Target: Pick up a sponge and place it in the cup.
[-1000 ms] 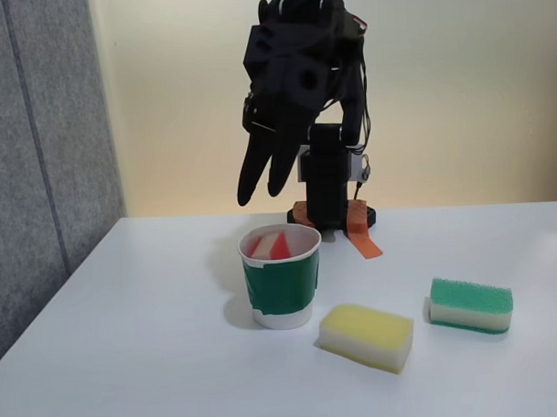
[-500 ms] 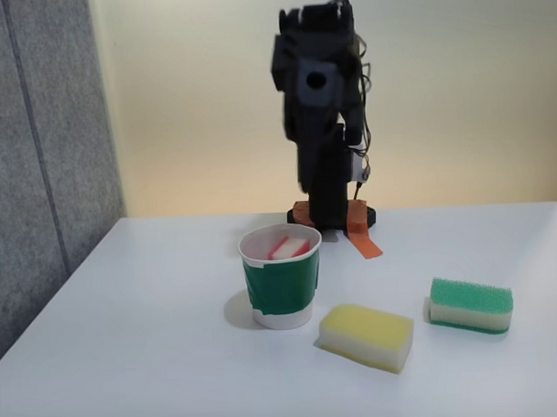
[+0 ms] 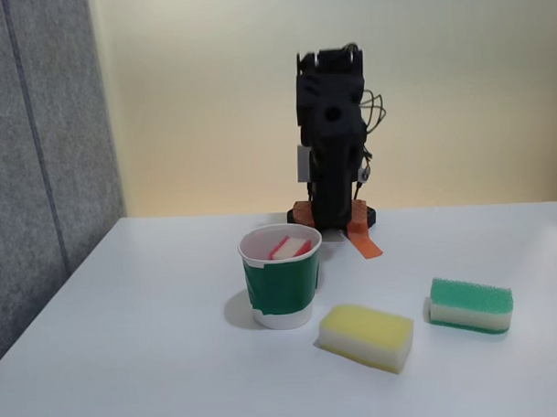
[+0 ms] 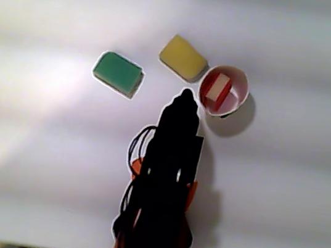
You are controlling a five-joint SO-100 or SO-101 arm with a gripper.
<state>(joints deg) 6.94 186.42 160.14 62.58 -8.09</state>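
White table (image 3: 156, 359) — cup (image 3: 281, 291), yellow sponge (image 3: 366, 336), green-topped sponge (image 3: 470, 304).

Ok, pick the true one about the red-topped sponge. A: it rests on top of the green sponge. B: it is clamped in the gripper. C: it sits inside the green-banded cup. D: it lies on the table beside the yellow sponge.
C: the red-topped sponge lies inside the cup, its red and cream edge showing above the rim in the fixed view.

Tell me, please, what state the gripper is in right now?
Gripper: holding nothing; open or shut cannot be told. The sponge sits in the cup.
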